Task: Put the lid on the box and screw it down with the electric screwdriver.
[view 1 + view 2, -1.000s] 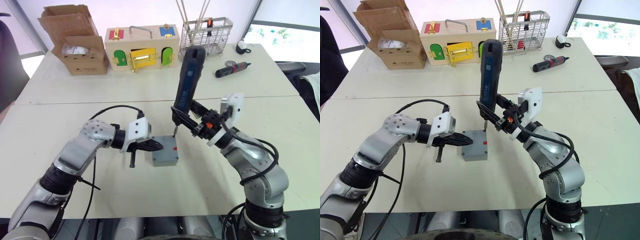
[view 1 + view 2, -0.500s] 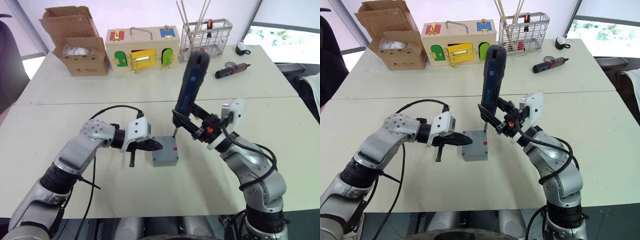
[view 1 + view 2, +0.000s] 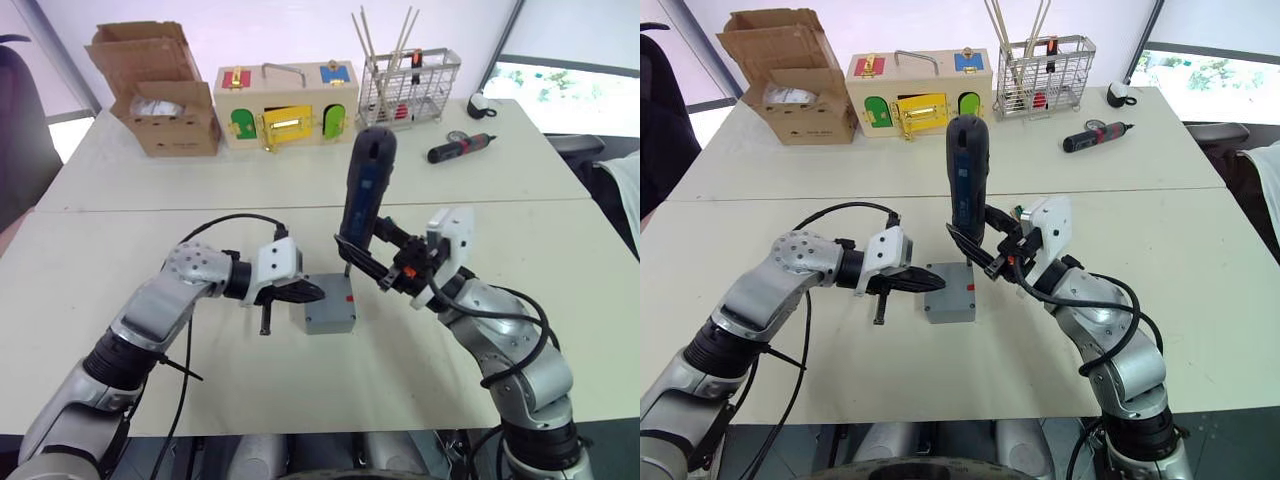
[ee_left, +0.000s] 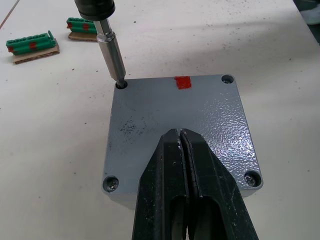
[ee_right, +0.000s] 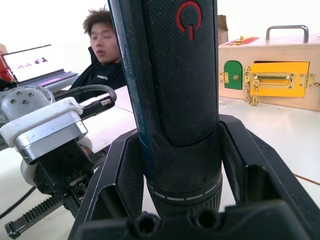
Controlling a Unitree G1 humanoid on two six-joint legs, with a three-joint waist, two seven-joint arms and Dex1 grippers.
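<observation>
Right gripper (image 3: 372, 262) clamping upright electric screwdriver (image 3: 361, 200), bit in lid (image 4: 180, 130) corner hole, left gripper (image 4: 184, 150) pressed together on lid, mid-tabletop (image 3: 560, 290).

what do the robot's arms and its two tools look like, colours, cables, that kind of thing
Both arms are silver-grey metal with rounded joint housings, black bands at the joints and loose black cables looping alongside. Each wrist carries a white blocky camera housing. The left tool and right tool each have two black fingers; a toothed black rack shows beside the left one.

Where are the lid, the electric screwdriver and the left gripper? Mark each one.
lid (image 4: 200, 125): left wrist view, bare top face.
electric screwdriver (image 3: 965, 180): right eye view, dark body.
left gripper (image 4: 181, 137): left wrist view, fingertips.
</observation>
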